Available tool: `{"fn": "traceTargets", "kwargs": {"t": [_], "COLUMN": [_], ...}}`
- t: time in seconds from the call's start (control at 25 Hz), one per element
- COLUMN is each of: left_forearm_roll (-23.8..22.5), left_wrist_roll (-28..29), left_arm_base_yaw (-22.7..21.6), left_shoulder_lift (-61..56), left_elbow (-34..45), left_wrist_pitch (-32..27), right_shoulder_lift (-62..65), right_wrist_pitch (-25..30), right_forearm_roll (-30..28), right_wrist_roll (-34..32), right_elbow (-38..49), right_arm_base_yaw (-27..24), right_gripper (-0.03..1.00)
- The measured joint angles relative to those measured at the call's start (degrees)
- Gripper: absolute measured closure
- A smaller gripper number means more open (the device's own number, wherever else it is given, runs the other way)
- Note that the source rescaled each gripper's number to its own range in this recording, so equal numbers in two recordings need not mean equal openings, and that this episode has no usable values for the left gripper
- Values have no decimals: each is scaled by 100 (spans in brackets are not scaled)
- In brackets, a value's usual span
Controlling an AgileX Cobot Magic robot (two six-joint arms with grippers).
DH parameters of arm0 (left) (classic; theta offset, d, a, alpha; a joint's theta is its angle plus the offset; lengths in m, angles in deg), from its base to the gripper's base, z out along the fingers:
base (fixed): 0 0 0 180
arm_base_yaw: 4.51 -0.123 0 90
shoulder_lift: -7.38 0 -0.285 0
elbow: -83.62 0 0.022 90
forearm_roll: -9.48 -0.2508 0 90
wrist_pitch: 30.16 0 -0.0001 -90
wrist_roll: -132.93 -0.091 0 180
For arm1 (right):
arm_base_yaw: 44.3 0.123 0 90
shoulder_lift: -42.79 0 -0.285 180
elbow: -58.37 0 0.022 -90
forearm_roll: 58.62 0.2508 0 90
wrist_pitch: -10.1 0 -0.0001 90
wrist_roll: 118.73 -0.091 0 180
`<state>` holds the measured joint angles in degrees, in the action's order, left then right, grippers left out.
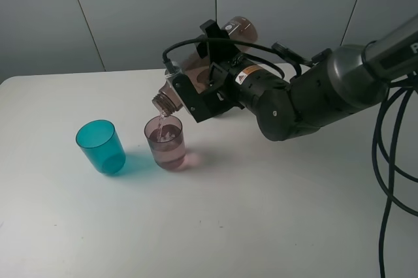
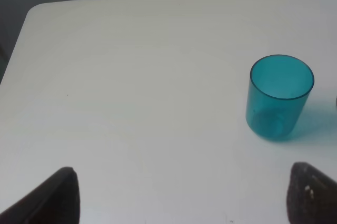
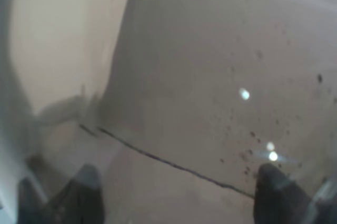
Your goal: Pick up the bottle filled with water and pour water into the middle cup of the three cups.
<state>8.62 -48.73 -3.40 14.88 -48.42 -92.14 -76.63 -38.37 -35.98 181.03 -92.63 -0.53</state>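
While the bottle (image 1: 168,97) hangs tilted with its neck down and its base raised toward the back wall, the right fingers (image 3: 278,195) are clamped on its body, so most of its middle is hidden behind the black arm (image 1: 307,98) in the high view. Its open mouth sits just above the rim of the middle cup (image 1: 166,144), and a thin stream of water (image 1: 162,120) falls from the mouth into that cup. The pinkish cup stands upright on the white surface (image 1: 261,213) and is partly filled. Up close in the right wrist view, the bottle's smoky brown wall (image 3: 221,77) fills nearly the whole picture, with a dark finger tip on each side of it and small droplets on the plastic.

Just beside the middle cup, on the left arm's side, the teal cup (image 1: 101,147) stands upright, near but not touching it. From the left wrist view the left fingers (image 2: 58,197) are spread well apart, holding nothing, with the surface (image 2: 131,77) showing between them and the teal cup (image 2: 279,98) standing farther off.
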Motion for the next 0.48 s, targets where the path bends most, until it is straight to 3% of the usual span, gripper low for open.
{"fn": "traceTargets", "kwargs": {"t": [0.48], "left_forearm_roll": [0], "left_wrist_roll": [0], "left_arm_base_yaw": [0], "left_shoulder_lift": [0], "left_elbow": [0], "left_wrist_pitch": [0], "right_shoulder_lift": [0], "right_wrist_pitch": [-22], "right_forearm_roll": [-262], "right_wrist_roll": [0], "right_elbow": [0], "right_arm_base_yaw": [-20], "right_gripper": [97]}}
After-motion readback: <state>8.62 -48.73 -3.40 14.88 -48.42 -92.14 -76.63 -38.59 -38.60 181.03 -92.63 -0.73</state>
